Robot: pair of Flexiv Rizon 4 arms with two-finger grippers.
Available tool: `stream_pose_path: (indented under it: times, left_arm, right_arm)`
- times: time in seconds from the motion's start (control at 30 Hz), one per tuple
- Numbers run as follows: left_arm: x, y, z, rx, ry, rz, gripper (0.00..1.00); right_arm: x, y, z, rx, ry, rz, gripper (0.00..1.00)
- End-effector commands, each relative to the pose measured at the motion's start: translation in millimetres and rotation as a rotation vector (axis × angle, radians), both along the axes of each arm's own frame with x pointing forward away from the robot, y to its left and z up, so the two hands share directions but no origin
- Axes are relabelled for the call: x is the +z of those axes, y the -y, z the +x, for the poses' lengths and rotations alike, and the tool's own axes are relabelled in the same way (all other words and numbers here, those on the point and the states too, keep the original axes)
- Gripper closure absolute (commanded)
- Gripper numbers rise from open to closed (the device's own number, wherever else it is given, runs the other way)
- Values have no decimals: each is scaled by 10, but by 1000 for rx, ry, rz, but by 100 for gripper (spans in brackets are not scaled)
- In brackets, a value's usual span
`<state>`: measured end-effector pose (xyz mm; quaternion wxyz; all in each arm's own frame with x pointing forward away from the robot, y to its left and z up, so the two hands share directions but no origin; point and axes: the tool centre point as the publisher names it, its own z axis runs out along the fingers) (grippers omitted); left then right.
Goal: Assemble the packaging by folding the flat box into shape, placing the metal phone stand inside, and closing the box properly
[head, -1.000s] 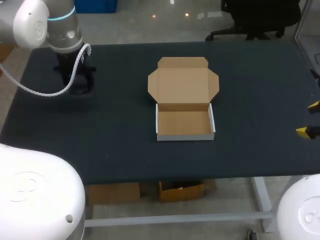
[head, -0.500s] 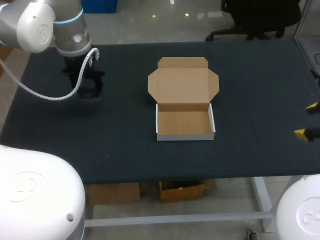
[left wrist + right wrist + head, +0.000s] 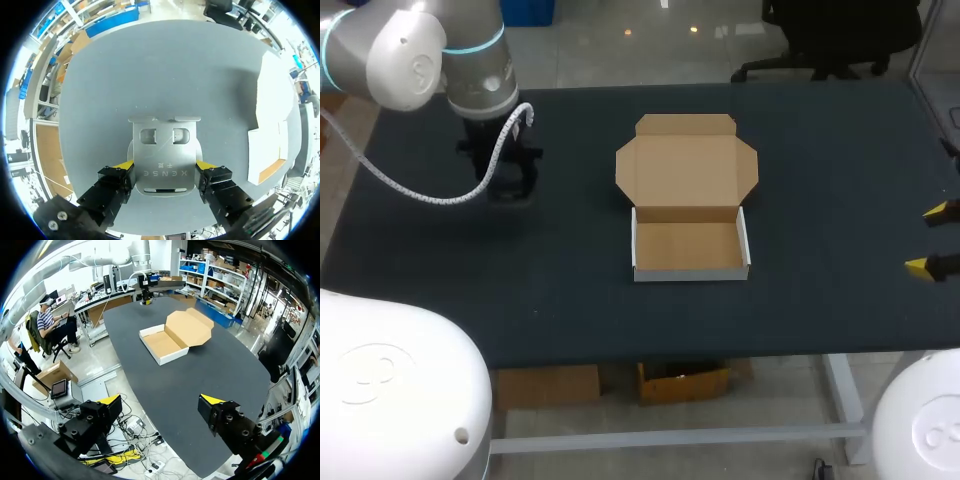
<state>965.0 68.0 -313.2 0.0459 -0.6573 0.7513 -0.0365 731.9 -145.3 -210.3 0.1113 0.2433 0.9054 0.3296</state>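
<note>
Box [image 3: 690, 246] folded, lid open, empty. Left tool [image 3: 164, 166] clamps phone stand [image 3: 163, 145] well apart from it; right tool [image 3: 162, 400] wide open, empty. Insertion and closing remain.

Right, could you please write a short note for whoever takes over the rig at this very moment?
Left end effector: shut on the phone stand, over the left rear of the table, apart from the box.
Right end effector: open, empty, at the table's right edge.
Box: mid-table, folded into shape, lid lying open on its far side, nothing inside.
Done: box folded, stand gripped.
Left: put the stand in the box, close the lid.
</note>
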Motion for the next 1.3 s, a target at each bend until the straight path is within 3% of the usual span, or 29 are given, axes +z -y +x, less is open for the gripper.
stream_pose_path:
  times: [0.03,0.7,1.3]
  left_arm:
    - [10,76,-34,-6,5,11,100]
    - [101,485,-260,-81,47,7,100]
    - [226,1044,-455,-172,74,-3,100]
  right_arm:
    - [14,16,33,11,-8,7,0]
    - [14,16,33,11,-8,7,0]
    - [14,16,33,11,-8,7,0]
